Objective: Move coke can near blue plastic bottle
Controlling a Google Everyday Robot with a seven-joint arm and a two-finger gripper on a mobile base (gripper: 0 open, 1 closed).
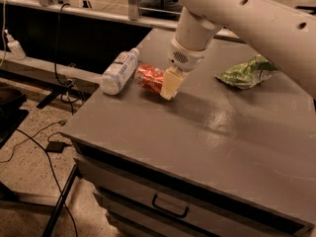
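Note:
The red coke can [149,78] lies on its side on the grey cabinet top [207,127], close to the right of the blue plastic bottle [119,71]. The bottle lies on its side near the top's left edge, white cap pointing away. My gripper [167,84] hangs from the white arm and is shut on the can's right end. One pale finger [170,83] shows in front of the can. The can sits low, at or just above the surface; I cannot tell if it touches the bottle.
A green snack bag [247,72] lies at the back right of the top. A drawer with a handle [170,207] is below the front edge. Cables and a stand leg [59,209] lie on the floor to the left. A small white spray bottle [14,46] stands far left.

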